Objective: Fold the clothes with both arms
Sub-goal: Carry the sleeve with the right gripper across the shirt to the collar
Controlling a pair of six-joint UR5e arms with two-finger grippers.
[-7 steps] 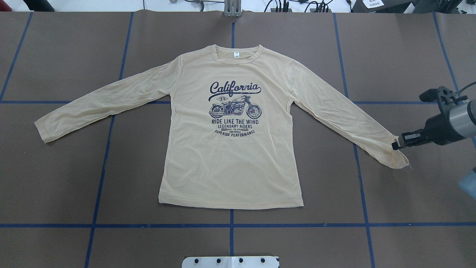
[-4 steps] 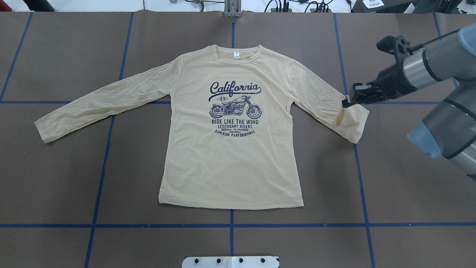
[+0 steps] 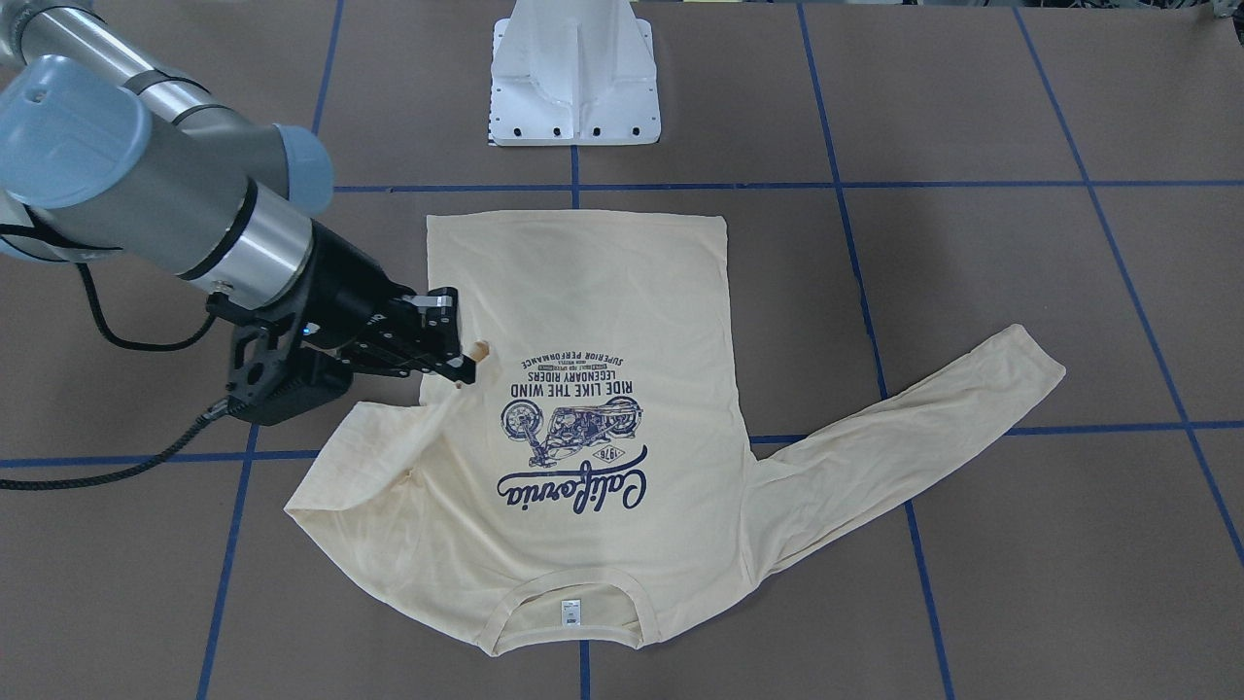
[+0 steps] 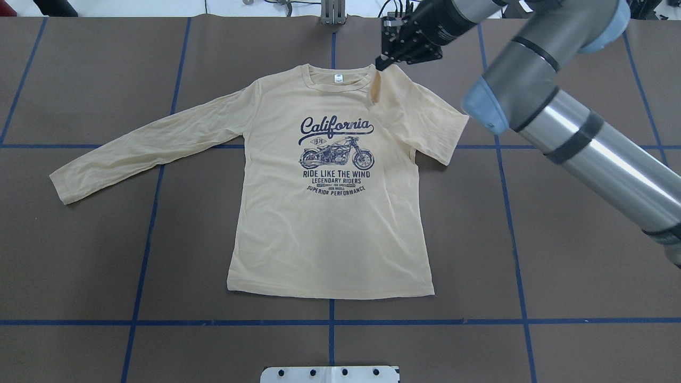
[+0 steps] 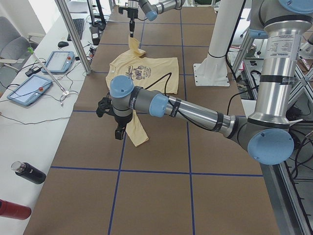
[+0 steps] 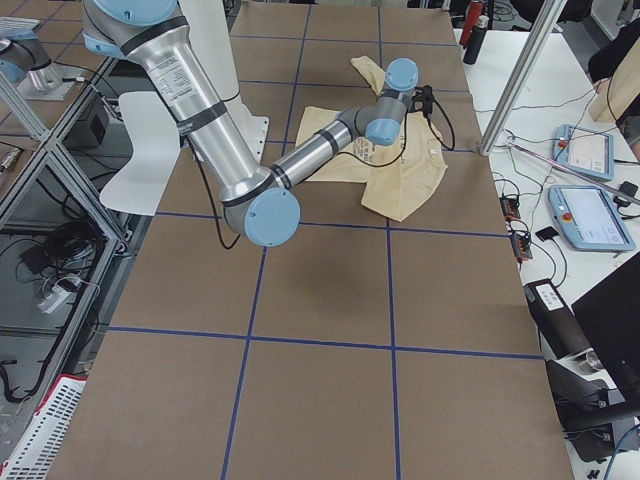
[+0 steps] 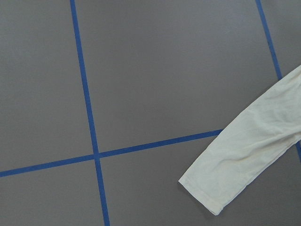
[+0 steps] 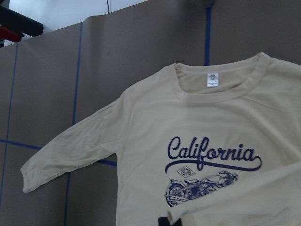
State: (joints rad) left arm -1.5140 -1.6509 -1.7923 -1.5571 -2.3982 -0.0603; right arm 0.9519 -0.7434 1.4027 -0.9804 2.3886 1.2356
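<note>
The T-shirt [image 4: 330,229] lies flat and print-up on the middle of the worktop [image 4: 558,255], collar toward the top of the overhead frame. Its sleeve on the right of that frame [image 4: 425,119] is raised and doubled back over the shoulder, with the cuff [image 3: 478,350] pinched in the right tool [image 4: 380,63], which is clamped on the fabric. The other sleeve [image 4: 143,143] lies stretched toward the left edge.

The step in hand looks like folding the raised sleeve across the chest. It is probably best to travel low and level so the crease lands at the shoulder seam, and to set the cuff down on the body before letting go — thin cloth slides back easily.

The left tool [image 5: 119,132] hangs near the outstretched cuff; whether it is apart or together I cannot tell.
</note>
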